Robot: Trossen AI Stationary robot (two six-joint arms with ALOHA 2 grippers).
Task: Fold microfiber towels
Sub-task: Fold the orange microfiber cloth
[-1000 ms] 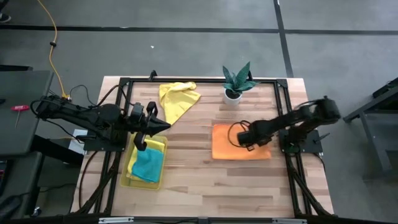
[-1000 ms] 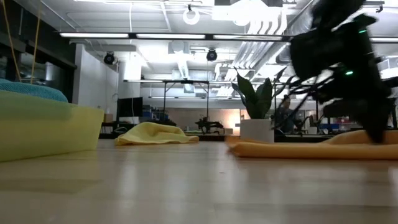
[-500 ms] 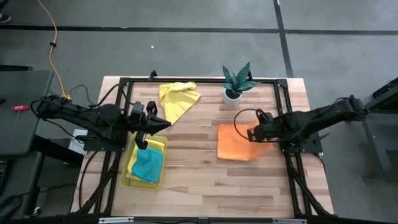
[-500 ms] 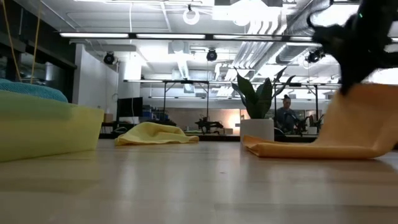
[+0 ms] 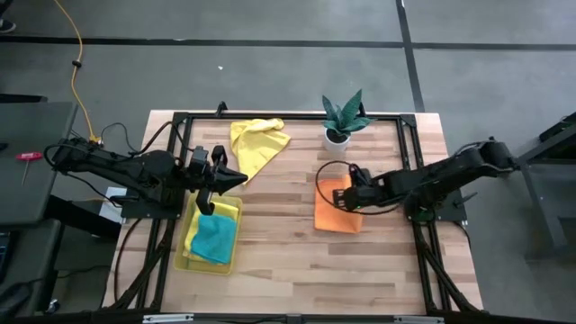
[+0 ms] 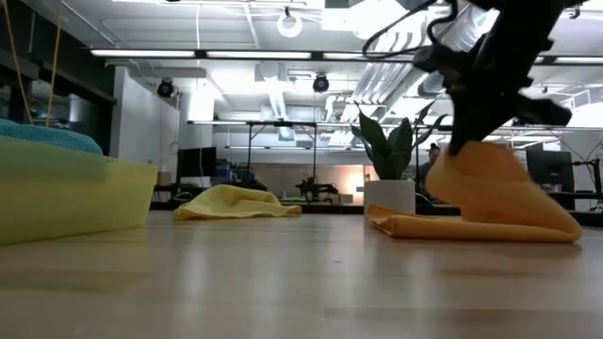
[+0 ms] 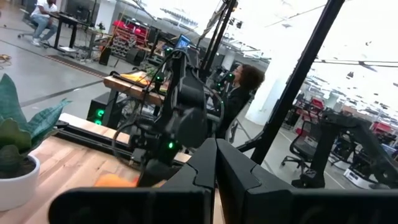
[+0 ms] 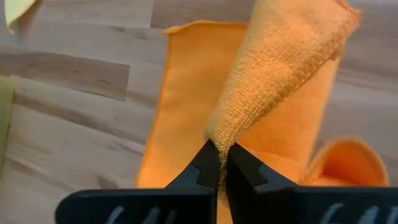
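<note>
Right wrist view shows the right gripper pinched tight on the orange towel's edge, mid-fold; next it likely lays that edge down flat.

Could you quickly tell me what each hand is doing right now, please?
Left hand: shut, empty, above the yellow tray.
Right hand: shut on the orange towel, its edge lifted.

grey concrete floor, ceiling strip lights
</note>
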